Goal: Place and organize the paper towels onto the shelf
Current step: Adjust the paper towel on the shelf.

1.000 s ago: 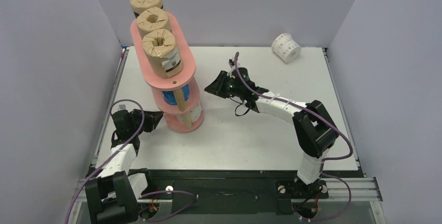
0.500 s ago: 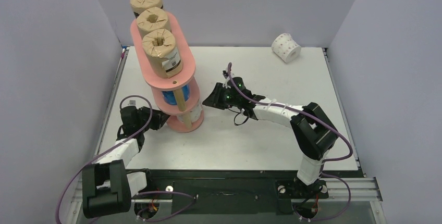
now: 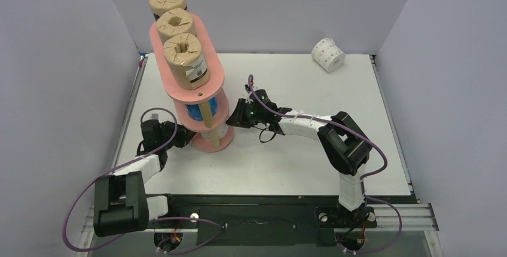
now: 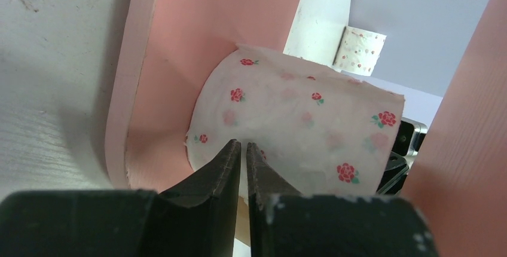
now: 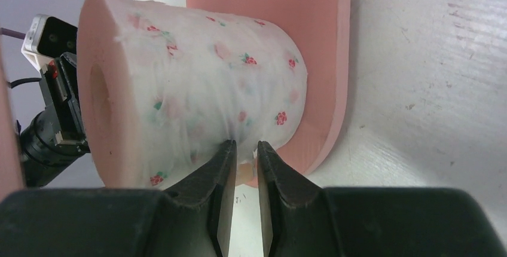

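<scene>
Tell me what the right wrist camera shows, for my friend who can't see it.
The right gripper, its two black fingers almost shut, touches a white paper towel roll with little red flowers. The roll stands on the pink shelf's bottom board, which rests on the white table. The left arm peeks out behind the roll.
</scene>
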Controlling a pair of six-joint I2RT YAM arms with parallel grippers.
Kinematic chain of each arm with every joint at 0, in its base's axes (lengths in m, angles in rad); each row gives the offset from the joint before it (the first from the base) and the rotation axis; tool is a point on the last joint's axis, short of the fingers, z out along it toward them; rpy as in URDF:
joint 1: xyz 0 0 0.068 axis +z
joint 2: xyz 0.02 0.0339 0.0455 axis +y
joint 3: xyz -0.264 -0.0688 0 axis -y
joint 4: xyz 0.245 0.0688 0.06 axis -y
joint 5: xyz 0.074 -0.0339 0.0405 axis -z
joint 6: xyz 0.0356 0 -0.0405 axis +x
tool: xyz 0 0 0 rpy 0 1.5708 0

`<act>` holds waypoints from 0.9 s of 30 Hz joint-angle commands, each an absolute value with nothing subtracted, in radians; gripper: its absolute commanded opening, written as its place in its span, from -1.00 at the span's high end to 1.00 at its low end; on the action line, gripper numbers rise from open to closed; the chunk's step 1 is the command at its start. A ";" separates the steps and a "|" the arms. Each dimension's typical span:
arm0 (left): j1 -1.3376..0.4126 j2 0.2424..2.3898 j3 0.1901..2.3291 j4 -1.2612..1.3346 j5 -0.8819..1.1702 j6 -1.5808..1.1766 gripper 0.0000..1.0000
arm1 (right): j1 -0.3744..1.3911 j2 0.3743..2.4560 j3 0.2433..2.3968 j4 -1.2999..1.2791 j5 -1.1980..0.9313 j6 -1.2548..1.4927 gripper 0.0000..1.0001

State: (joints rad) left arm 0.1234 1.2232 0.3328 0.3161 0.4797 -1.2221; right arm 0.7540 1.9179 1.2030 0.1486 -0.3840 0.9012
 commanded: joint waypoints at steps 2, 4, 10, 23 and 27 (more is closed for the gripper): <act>0.119 1.258 0.383 0.404 0.494 -1.234 0.87 | 0.759 1.965 1.299 0.179 -0.406 0.898 0.67; 0.119 1.264 0.383 0.410 0.488 -1.244 0.87 | 0.758 1.984 1.329 0.179 -0.414 0.902 0.67; 0.119 1.302 0.397 0.447 0.476 -1.276 0.87 | 0.752 2.041 1.385 0.201 -0.438 0.934 0.67; 0.119 1.377 0.446 0.469 0.437 -1.298 0.88 | 0.732 2.147 1.503 0.237 -0.485 0.986 0.67; 0.121 1.413 0.464 0.486 0.437 -1.307 0.88 | 0.725 2.169 1.533 0.237 -0.490 0.996 0.66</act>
State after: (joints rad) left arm 0.1265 1.3800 0.4103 0.4164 0.4225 -1.2987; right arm 0.7120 2.1479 1.4731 0.1856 -0.4324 0.9741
